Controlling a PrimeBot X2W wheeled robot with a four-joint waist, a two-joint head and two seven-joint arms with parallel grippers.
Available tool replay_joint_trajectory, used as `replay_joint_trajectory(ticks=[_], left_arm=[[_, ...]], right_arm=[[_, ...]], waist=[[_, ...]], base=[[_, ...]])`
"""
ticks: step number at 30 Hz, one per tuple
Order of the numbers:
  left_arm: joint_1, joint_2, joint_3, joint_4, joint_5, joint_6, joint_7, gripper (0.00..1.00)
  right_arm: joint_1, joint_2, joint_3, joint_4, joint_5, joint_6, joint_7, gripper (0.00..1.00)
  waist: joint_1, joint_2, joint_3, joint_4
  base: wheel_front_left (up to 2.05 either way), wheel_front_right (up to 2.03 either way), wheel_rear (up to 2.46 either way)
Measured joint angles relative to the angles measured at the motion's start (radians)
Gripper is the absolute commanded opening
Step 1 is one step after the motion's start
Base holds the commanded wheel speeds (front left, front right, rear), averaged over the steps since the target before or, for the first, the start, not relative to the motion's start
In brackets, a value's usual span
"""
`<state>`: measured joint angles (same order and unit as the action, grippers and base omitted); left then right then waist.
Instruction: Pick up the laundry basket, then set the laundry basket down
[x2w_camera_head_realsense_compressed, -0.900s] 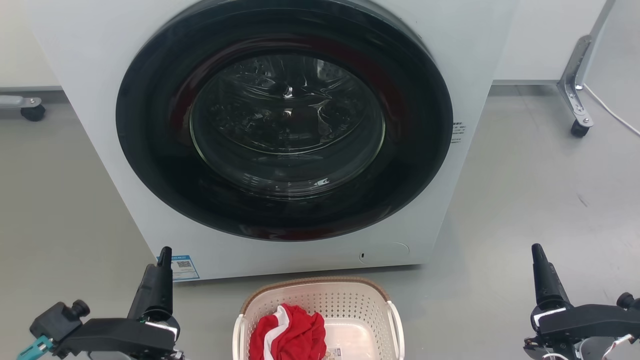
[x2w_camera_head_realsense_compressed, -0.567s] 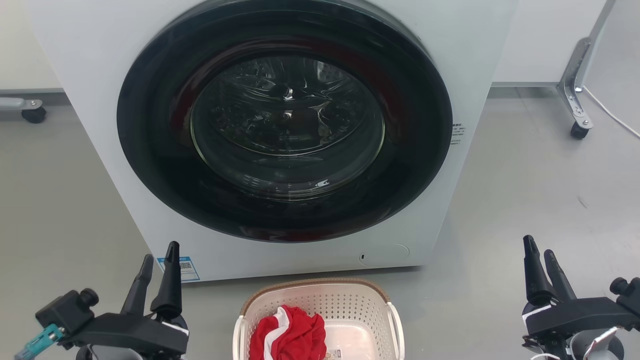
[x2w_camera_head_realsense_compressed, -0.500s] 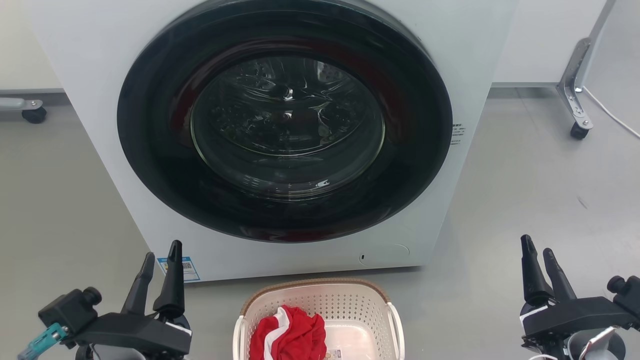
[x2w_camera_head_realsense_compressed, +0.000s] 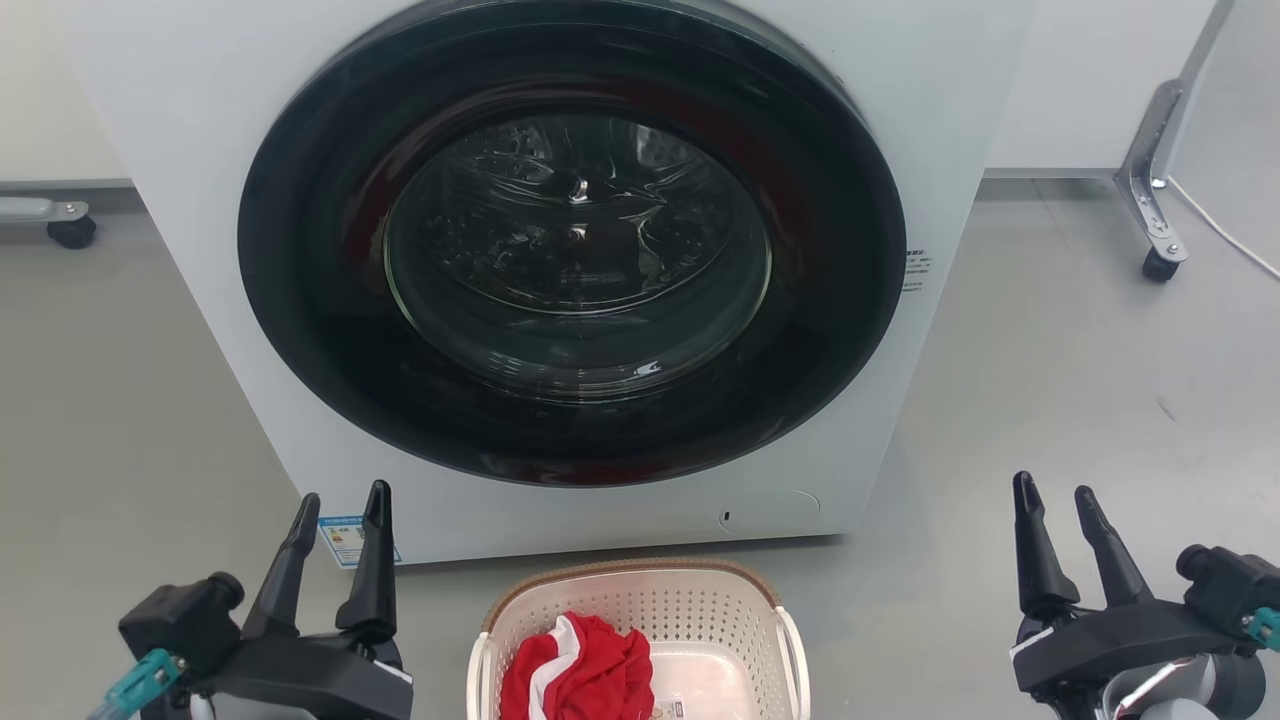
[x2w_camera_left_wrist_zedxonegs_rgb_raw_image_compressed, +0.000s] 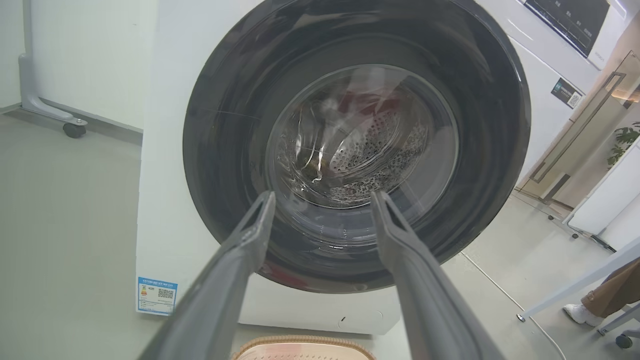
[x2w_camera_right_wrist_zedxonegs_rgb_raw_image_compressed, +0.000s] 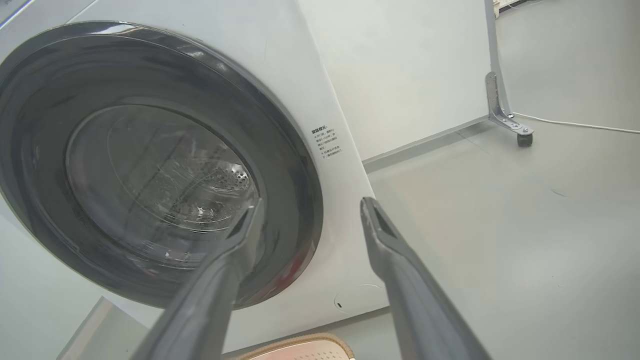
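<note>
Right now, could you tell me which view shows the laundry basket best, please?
The head view: the laundry basket shows its perforated walls, white handles and red cloth inside. Both wrist views catch a sliver of its brown rim.

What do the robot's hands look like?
The left gripper and right gripper each have two long, pointed black fingers on a chunky black base, with a round black knob and a small teal clip at the outer side.
</note>
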<state>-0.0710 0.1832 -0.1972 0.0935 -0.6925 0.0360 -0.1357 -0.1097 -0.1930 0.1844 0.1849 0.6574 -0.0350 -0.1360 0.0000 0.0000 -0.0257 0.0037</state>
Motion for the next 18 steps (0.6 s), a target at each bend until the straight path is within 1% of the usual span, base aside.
replay_joint_trajectory(ticks=[7,8,18], left_arm=[[0.021,0.002,-0.013,-0.002,0.081,0.018,-0.026,1.0],[0.021,0.002,-0.014,-0.003,0.089,0.018,-0.028,1.0],[0.045,0.002,-0.022,-0.002,0.191,0.046,-0.052,1.0]], right_arm=[[0.006,-0.008,0.03,0.002,-0.098,-0.011,-0.024,1.0],[0.007,-0.008,0.034,0.002,-0.106,-0.019,-0.026,1.0],[0.017,-0.016,0.072,0.012,-0.22,-0.036,-0.062,1.0]], waist=[[0.0,0.0,-0.001,0.001],[0.0,0.0,-0.002,0.001],[0.0,0.0,-0.006,0.001]], base=[[0.0,0.0,0.0],[0.0,0.0,0.0],[0.0,0.0,0.0]])
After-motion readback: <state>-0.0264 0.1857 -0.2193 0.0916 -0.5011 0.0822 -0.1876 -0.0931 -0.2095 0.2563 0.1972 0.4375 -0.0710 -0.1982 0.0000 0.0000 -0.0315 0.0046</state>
